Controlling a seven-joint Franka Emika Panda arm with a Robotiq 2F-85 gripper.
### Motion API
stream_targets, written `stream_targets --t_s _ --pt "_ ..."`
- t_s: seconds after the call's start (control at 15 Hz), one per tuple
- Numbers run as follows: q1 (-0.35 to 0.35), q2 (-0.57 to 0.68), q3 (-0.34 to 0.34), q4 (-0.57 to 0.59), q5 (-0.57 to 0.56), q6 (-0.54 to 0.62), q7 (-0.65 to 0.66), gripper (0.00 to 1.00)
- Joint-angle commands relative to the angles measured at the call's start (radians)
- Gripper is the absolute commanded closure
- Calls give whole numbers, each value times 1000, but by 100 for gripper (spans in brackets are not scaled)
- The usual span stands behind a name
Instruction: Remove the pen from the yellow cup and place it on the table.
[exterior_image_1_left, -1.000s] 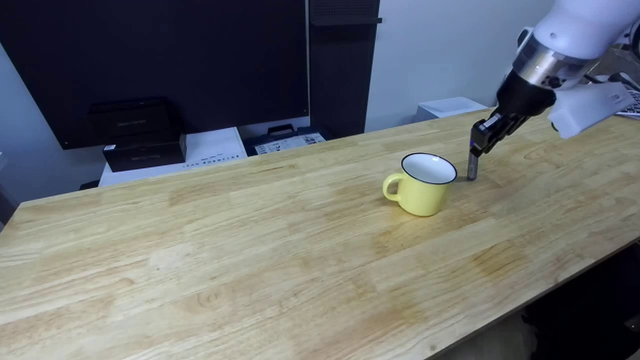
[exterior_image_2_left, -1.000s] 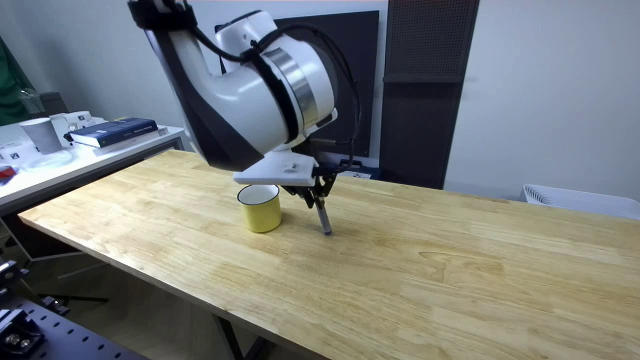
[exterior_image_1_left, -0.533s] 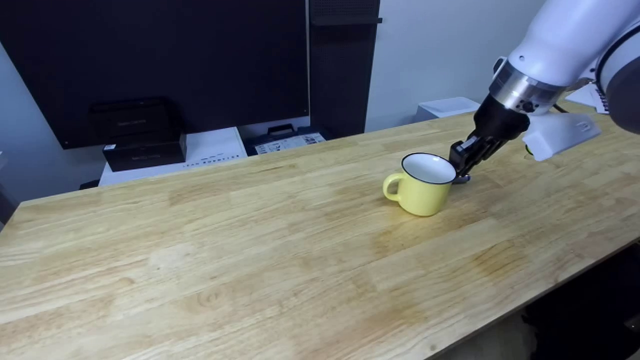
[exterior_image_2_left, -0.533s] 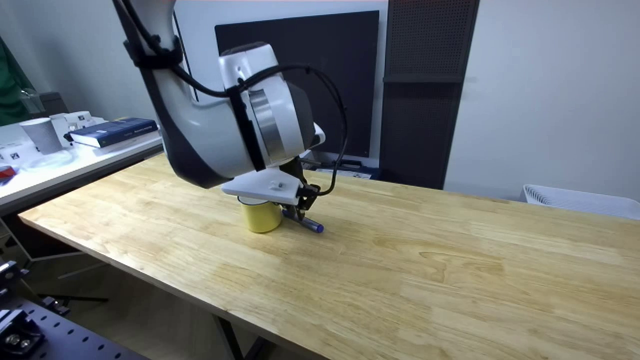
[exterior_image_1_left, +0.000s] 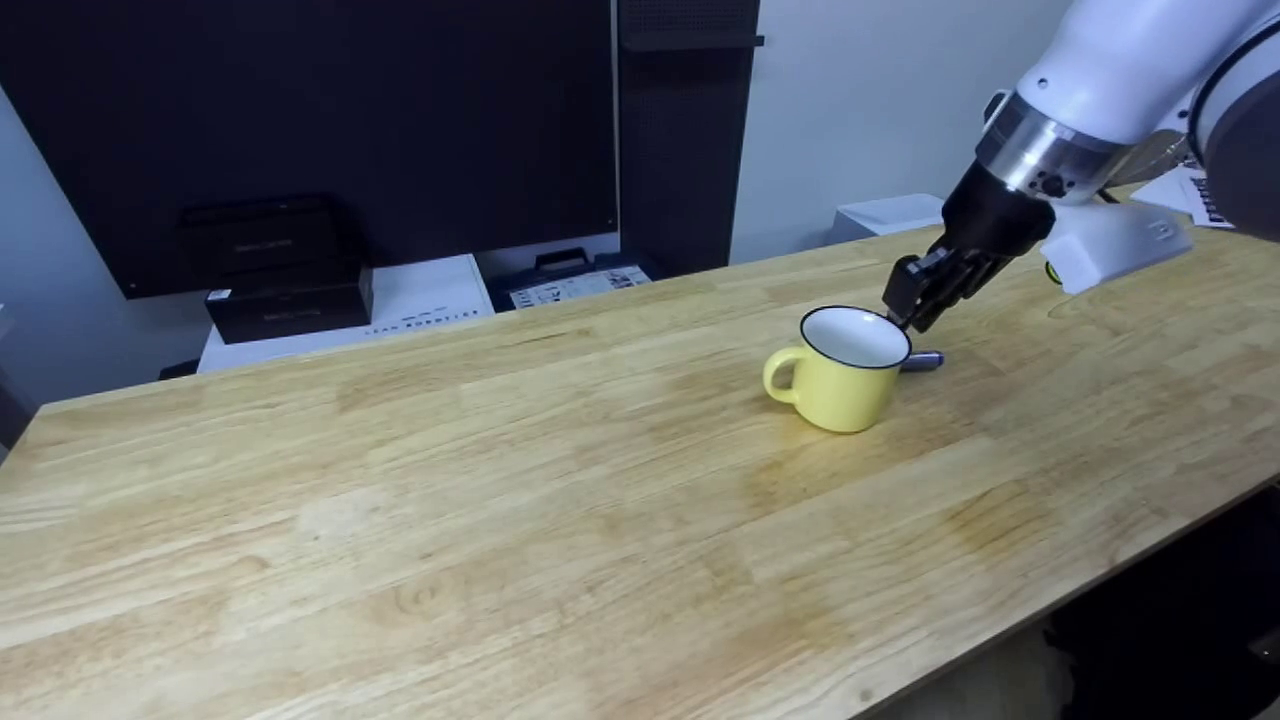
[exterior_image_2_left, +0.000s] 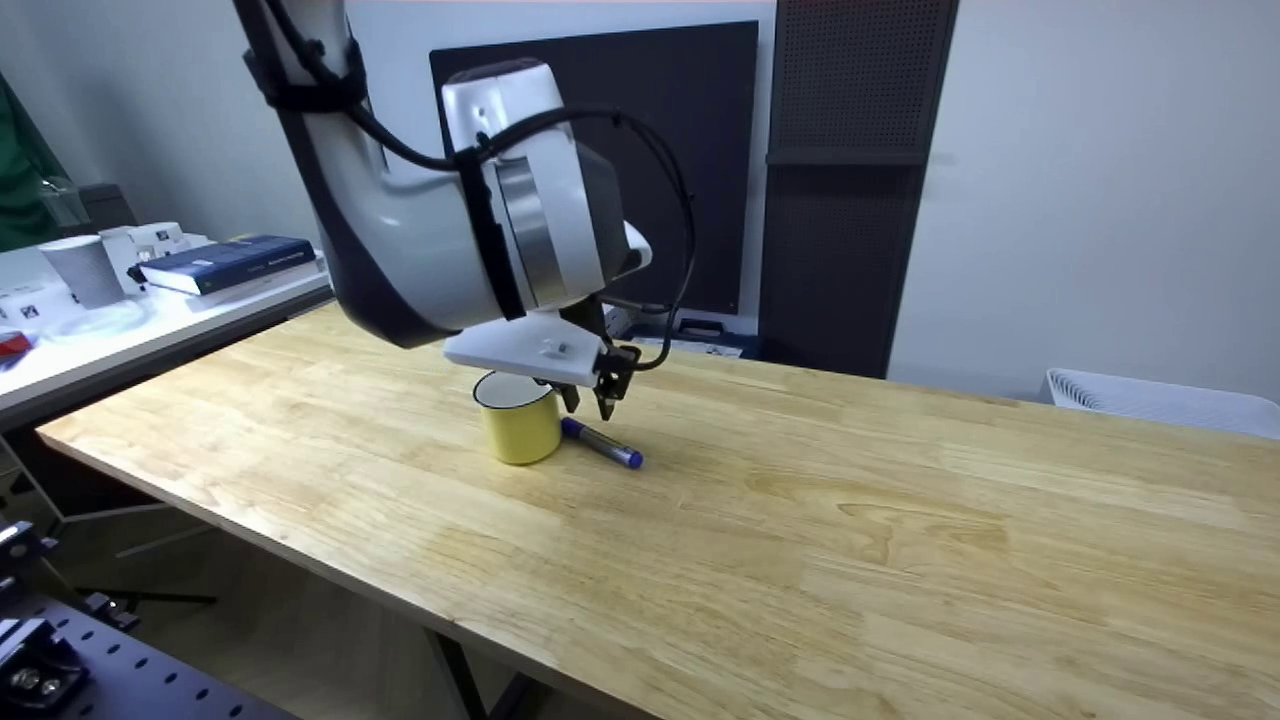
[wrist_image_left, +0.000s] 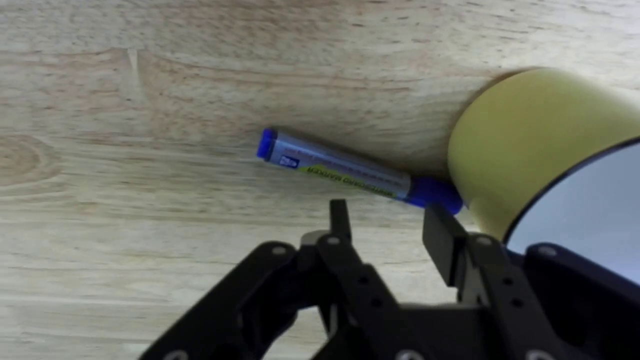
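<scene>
The pen (wrist_image_left: 340, 167) lies flat on the table (exterior_image_2_left: 850, 580), outside the cup (exterior_image_2_left: 522, 425), with its blue capped end against or just beside the foot of the cup; actual contact cannot be confirmed. Its other end, a blue plug, points away from the cup. Lettering on the barrel is partly legible in the wrist view. The cup stands upright, pale yellow outside and white inside, with a dark rim; in an exterior view its handle (exterior_image_1_left: 783, 376) is on the side away from the pen. The gripper (wrist_image_left: 387, 210) is above the table, near the rim of the cup, on the pen's side. Its fingers (wrist_image_left: 445, 240) are spread, with table surface visible through the gap; they stand above the pen and apart from it, one fingertip overlapping the capped end in the wrist view. Contact between that finger and the cup cannot be determined. In an exterior view the arm (exterior_image_2_left: 420, 250) shows above the cup. Well apart from the cup, a side table (exterior_image_2_left: 60, 362) bears a dark blue book (exterior_image_2_left: 235, 262) and a grey tumbler (exterior_image_2_left: 83, 272).
</scene>
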Motion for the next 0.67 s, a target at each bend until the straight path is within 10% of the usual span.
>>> stream_targets --t_s 0.0,0.4,0.6 --pt "80 -119 -61 -64 254 0 -160 25" --pt "280 -333 -200 -148 762 -97 -437 0" --pt "368 -401 -273 -141 739 -290 -332 0"
